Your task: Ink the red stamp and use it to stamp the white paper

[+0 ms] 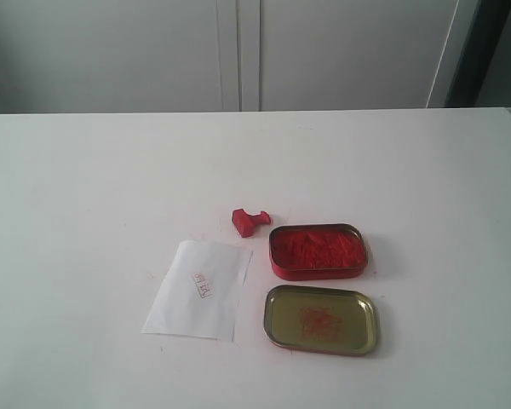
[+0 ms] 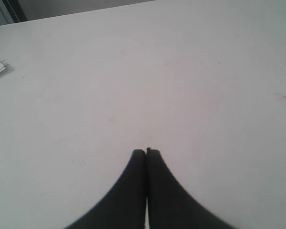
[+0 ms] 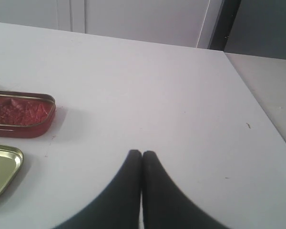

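On the white tabletop [image 1: 85, 213], the left gripper [image 2: 146, 151] and right gripper [image 3: 142, 153] are squeezed tight and hold nothing. Toward the front edge lies the white paper [image 1: 198, 290]. Behind it, near the middle, the red stamp [image 1: 249, 221] lies tipped over. It looks light and hard, so grab its thin handle.

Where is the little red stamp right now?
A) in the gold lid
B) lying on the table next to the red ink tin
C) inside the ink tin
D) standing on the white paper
B: the red stamp lies on its side on the table, close by the corner of the red ink tin and off the white paper.
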Controlling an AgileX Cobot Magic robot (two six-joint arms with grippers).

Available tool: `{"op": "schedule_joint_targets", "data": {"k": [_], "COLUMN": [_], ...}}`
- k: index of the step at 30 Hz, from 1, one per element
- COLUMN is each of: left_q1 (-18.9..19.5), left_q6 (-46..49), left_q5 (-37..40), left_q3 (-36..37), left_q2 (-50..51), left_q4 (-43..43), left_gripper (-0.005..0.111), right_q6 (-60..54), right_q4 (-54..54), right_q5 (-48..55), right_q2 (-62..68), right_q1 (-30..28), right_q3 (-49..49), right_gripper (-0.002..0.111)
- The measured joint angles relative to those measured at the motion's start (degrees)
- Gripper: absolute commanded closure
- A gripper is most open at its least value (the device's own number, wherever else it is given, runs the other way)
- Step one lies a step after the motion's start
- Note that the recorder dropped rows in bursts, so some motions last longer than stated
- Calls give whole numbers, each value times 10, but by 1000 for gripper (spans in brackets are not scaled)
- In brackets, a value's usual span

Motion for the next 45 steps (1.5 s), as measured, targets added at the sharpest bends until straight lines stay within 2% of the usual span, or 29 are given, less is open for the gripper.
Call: {"op": "schedule_joint_targets", "data": {"k": [45], "left_q1": [0], "left_q6": [0], "left_q5": [0], "left_q3": [0], "left_q2": [0], "left_q4": [0], "left_gripper": [107], "right_q6": [0], "right_q4": [45], "right_q5": [1], "right_q2": [0], "right_q1": [0], "right_q3": [0], "right_gripper": [108]}}
